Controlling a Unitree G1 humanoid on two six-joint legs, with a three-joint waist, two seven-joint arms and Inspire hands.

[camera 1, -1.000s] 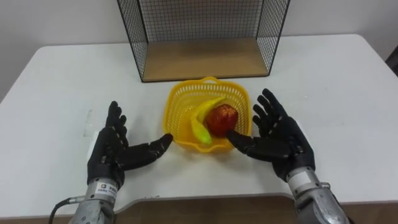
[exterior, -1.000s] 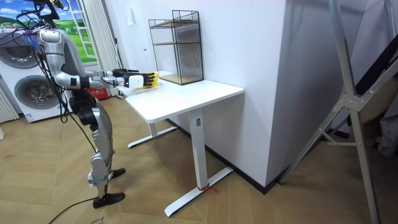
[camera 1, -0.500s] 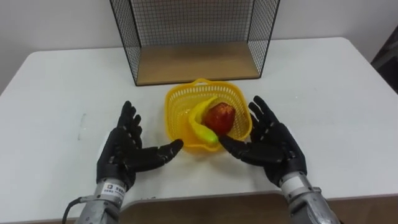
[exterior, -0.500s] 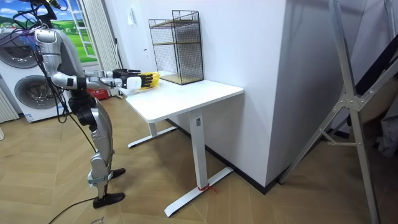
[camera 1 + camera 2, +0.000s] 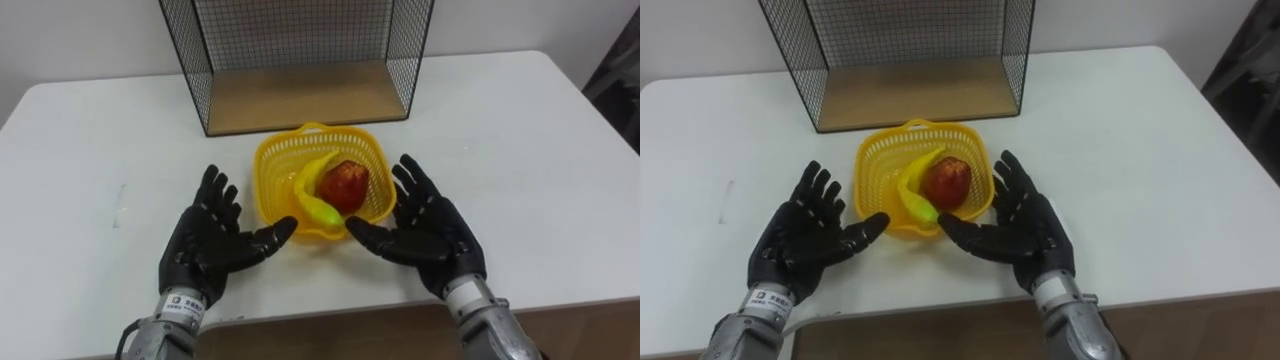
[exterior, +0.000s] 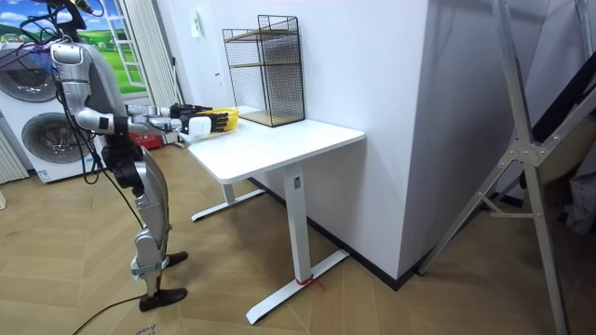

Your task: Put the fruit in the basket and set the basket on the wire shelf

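Spread wide, the left robot hand (image 5: 205, 248) and right robot hand (image 5: 432, 232) flank the basket (image 5: 268, 188) just before the wire shelf (image 5: 300, 95).

Support: white table (image 5: 520, 150) — two items rest on it.
Far centre: wire shelf (image 5: 300, 95); just on its near side — yellow basket (image 5: 268, 185), mid-table.

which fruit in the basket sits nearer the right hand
The red apple, on the side toward the right hand; the yellow banana lies left of it.
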